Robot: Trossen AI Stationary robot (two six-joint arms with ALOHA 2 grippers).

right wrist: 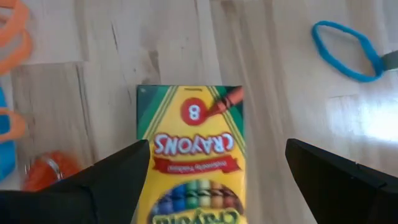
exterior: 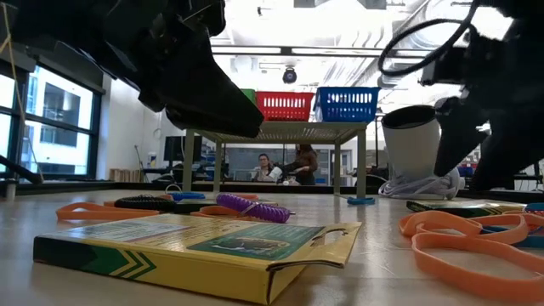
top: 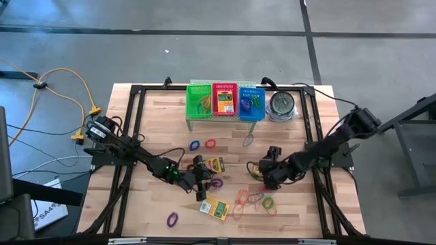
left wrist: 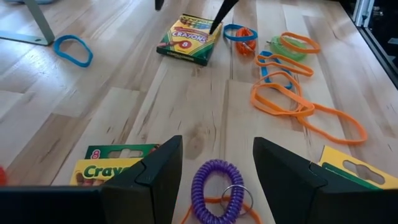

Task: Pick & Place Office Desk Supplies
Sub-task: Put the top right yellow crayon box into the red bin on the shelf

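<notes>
- The left gripper (top: 204, 182) is seen low over the middle of the wooden table (top: 157, 122), its jaws parted and empty, with a purple coiled loop (left wrist: 217, 186) lying on the wood between its fingers (left wrist: 155, 177).
- Just beyond that gripper a crayon box (left wrist: 115, 163) is partly shown; the letters "Cray" and the numeral "8" can be read on it.
- The right gripper (top: 267, 165) is held right of centre, jaws spread wide and gripping nothing, directly above a second crayon box (right wrist: 191, 155).
- On this box the word "CRAYONS" and an "8" in a red circle are read, printed upside down in the right wrist view.
- A third crayon box (top: 214, 208) is found near the front edge, in front of the left gripper; its writing cannot be read.
- Orange bands (left wrist: 305, 115), a green band (left wrist: 289, 46) and blue bands (left wrist: 273, 62) are scattered on the near right part of the table.
- A single blue loop (right wrist: 345, 50) lies apart on bare wood.
- Green, red and blue baskets (top: 225, 100) are set on a small rack at the far side, with a metal tin (top: 282, 104) to their right.
</notes>
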